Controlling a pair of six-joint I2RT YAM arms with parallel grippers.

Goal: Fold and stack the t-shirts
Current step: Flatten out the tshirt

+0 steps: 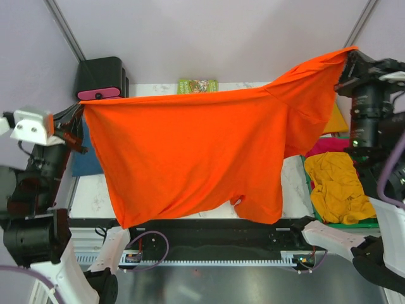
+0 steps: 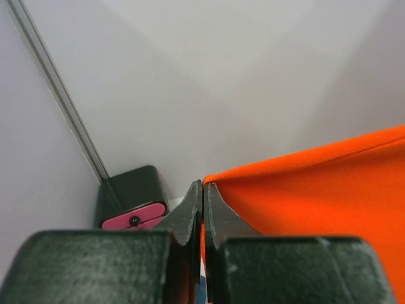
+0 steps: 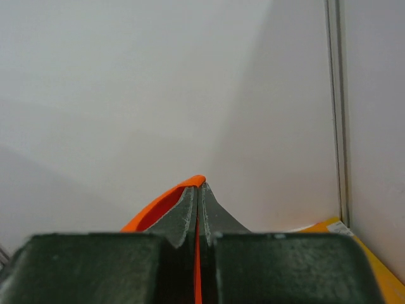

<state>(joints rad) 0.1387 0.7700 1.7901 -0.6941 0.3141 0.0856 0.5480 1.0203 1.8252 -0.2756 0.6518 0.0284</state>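
A bright orange-red t-shirt point(image 1: 190, 152) hangs spread in the air above the table, held by two corners. My left gripper point(image 1: 81, 107) is shut on its left corner; in the left wrist view the orange-red t-shirt point(image 2: 316, 190) runs off to the right from the left gripper point(image 2: 203, 185). My right gripper point(image 1: 348, 54), raised higher at the far right, is shut on the other corner, and the orange-red t-shirt point(image 3: 158, 206) pokes out between the tips of the right gripper point(image 3: 199, 185). A mustard-yellow t-shirt point(image 1: 338, 187) lies crumpled at the right, on a magenta-pink t-shirt point(image 1: 326, 145).
A black box with a pink front point(image 1: 100, 79) stands at the back left; it is also in the left wrist view, the black box point(image 2: 130, 199). A green booklet point(image 1: 197, 85) lies at the table's far edge. A blue cloth point(image 1: 85, 158) sits at the left. A green tray point(image 1: 345, 223) holds the yellow shirt.
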